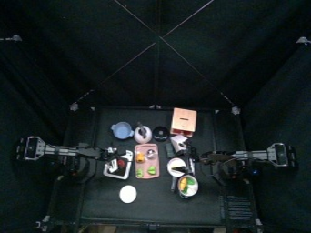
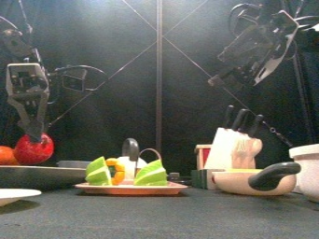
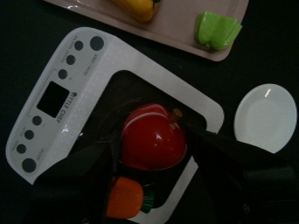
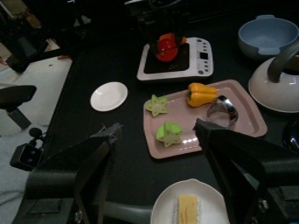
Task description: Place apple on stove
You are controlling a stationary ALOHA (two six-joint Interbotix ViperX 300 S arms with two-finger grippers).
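The left pincer (image 3: 149, 166) clamped the smooth, round red apple (image 3: 152, 144) by its sides; likely firm, slippery, light.

Two matte black jointed robot arms flank the table, each ending in a gripper of two flat black jaws. The left gripper (image 2: 30, 126) hangs from a boxy black wrist block trailing thin black cables; the right gripper (image 2: 256, 58) shows similar looping cables.
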